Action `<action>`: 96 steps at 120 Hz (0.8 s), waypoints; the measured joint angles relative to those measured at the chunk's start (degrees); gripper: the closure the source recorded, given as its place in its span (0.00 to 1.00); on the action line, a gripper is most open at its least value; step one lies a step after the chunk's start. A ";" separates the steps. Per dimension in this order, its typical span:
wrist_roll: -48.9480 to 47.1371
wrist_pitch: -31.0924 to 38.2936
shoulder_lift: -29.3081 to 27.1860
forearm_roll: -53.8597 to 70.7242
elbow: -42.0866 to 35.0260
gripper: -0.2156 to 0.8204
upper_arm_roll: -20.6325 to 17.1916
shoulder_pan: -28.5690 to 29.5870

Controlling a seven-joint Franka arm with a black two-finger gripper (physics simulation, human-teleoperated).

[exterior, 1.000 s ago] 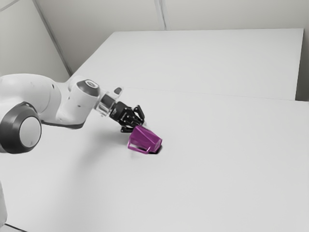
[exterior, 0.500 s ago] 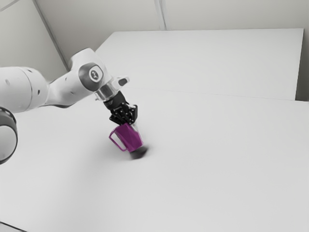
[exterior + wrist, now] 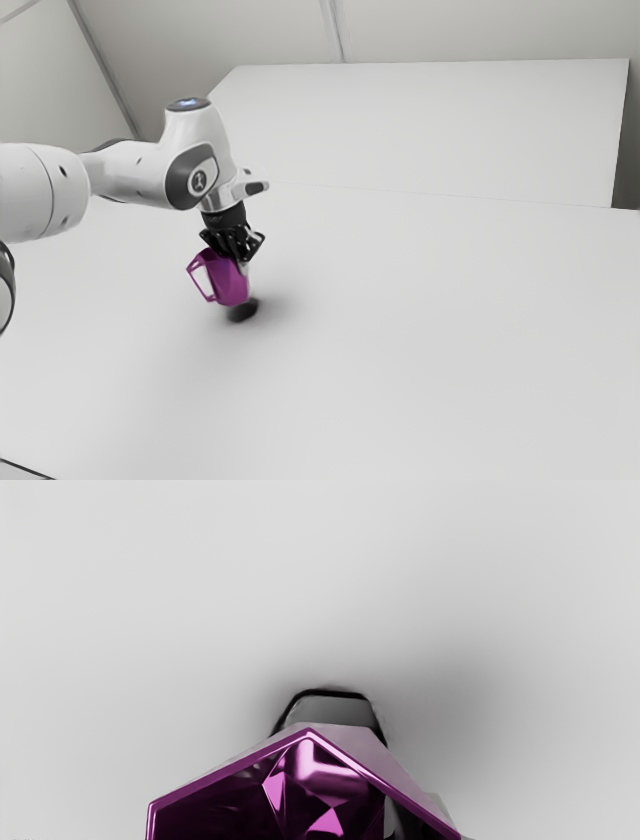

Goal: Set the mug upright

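Exterior view, hand: the black two-finger hand (image 3: 240, 262) grips the wall of the glossy purple faceted mug (image 3: 229, 285).
Exterior view, mug: slightly tilted, base down over the white table (image 3: 420, 330), handle toward the exterior view's left.
Wrist view, mug: mouth faces the camera.

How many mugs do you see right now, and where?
1. The purple mug is in the gripper, its handle toward the exterior view's left. I see no other, though one hidden behind the arm can't be ruled out.
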 joint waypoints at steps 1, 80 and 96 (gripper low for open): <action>-0.11 0.10 0.00 0.15 -0.11 0.97 0.00 0.00; -5.21 3.42 0.77 2.15 -1.27 0.50 -1.84 -0.07; -5.60 2.20 -1.83 3.41 -1.06 0.37 -1.69 0.02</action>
